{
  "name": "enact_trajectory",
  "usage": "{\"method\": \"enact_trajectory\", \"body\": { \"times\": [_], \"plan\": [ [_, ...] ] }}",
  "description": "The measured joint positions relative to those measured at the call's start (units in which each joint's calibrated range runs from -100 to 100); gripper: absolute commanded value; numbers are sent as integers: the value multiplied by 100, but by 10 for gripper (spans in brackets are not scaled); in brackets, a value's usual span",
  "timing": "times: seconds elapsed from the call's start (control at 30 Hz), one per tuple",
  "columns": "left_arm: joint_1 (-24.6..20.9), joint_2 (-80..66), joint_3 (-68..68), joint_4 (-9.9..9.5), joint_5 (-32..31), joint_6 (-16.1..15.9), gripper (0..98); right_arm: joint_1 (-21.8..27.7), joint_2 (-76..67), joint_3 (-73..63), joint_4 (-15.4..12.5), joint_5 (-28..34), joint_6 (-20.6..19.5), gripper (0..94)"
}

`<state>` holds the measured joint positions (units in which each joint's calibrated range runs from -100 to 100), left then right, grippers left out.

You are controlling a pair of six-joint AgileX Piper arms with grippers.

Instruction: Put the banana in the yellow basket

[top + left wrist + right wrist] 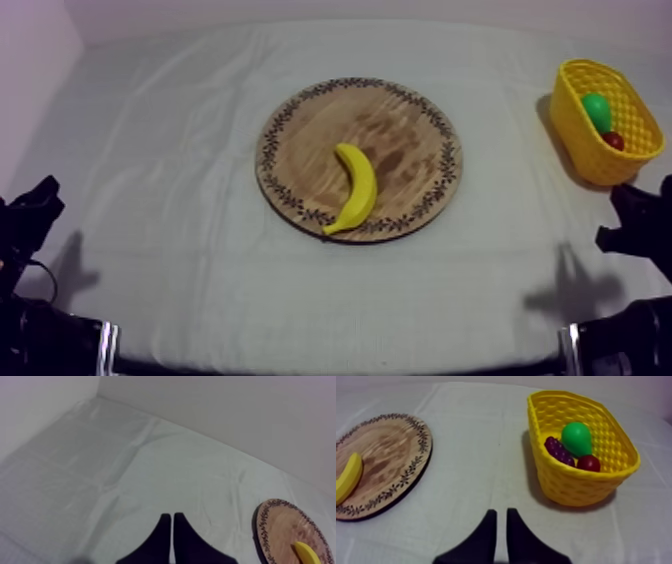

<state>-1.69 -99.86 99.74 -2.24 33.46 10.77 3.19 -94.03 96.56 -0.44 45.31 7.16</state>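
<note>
A yellow banana lies on the round wooden board at the table's middle, curving toward the board's near rim. The yellow basket stands at the far right. My left gripper rests low at the left edge, far from the board. In the left wrist view its gripper is shut on nothing, a narrow wedge over bare cloth, with the board and the banana's tip off to one side. My right gripper is shut too, over the cloth in front of the basket.
Inside the basket lie a green pear, a bunch of dark grapes and a small red fruit. My right gripper sits just in front of the basket. Wrinkled grey-white cloth surrounds the board.
</note>
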Motion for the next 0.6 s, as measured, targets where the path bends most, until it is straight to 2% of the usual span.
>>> {"method": "enact_trajectory", "body": {
  "times": [0.1,0.17,0.23,0.37,0.6],
  "plan": [
    [0,0,0,0,0,0,1,-233,373,-335,280,-63,-231,107],
    [0,0,0,0,0,0,1,-352,532,-521,366,-37,-408,107],
    [0,0,0,0,0,0,1,-601,903,-868,590,178,-689,108],
    [0,0,0,0,0,0,1,-1112,1794,-2016,867,122,-1248,109],
    [0,0,0,0,0,0,1,-1877,3419,-3808,1172,337,-2105,110]
  ]
}}
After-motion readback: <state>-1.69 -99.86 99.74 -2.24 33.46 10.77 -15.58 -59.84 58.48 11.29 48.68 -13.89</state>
